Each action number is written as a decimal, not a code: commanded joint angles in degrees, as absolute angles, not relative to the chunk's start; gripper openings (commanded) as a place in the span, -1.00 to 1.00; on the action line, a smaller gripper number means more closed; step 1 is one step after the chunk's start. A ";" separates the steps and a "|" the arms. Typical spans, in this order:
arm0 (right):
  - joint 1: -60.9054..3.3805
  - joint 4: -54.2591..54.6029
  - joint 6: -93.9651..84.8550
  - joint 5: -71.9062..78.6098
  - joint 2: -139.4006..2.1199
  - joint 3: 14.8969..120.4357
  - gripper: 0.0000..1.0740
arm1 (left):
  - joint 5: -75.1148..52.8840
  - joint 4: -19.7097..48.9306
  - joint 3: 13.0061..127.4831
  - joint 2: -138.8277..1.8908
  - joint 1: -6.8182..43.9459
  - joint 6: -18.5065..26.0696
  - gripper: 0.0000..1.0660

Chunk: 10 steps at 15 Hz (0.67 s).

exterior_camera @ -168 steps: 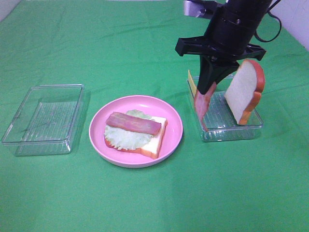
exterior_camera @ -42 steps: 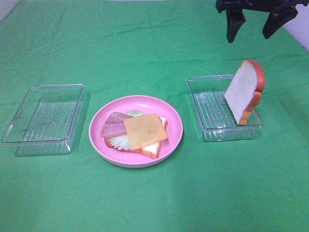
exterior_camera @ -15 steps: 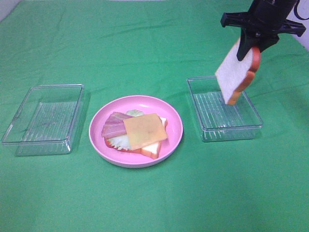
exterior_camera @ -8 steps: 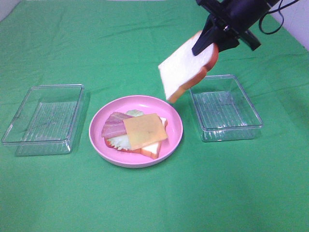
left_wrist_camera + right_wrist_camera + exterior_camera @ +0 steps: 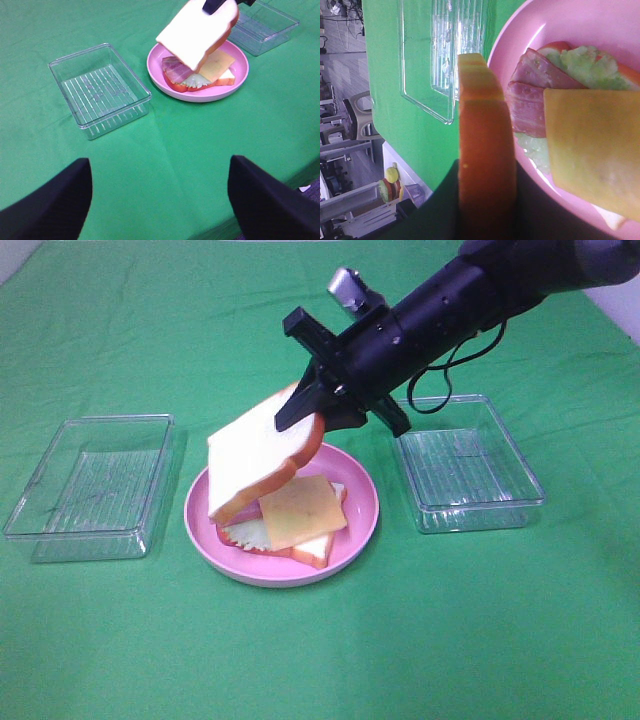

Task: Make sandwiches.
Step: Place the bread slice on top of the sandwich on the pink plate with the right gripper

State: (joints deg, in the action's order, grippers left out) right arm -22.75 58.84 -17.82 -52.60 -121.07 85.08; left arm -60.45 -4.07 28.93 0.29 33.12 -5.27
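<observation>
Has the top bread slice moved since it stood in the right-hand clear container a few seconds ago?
Yes. The bread slice, held by the right tool, has left the right container and now hangs tilted over the pink plate.

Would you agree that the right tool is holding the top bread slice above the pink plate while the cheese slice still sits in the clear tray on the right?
Not quite: the cheese slice lies on the sandwich on the pink plate, as the exterior high view shows. The right tool does hold the bread slice above it.

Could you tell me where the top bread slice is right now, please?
In the exterior high view the top bread slice hangs tilted in the right gripper, over the left part of the pink plate, above the cheese slice.
</observation>
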 commanded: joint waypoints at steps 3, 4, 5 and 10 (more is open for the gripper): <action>-24.64 60.62 -18.62 -50.31 -125.25 84.63 -1.00 | -59.87 -3.67 28.59 1.43 33.17 -5.27 0.36; -24.64 59.53 -17.70 -49.62 -125.42 84.63 -1.00 | -59.87 -3.67 28.59 1.43 33.17 -5.27 0.36; -24.64 57.75 -16.62 -48.76 -125.42 84.63 -1.00 | -59.87 -3.67 28.59 1.43 33.17 -5.27 0.36; -22.92 57.41 -16.62 -48.76 -124.79 84.63 -1.00 | -59.87 -3.67 28.59 1.43 33.17 -5.27 0.36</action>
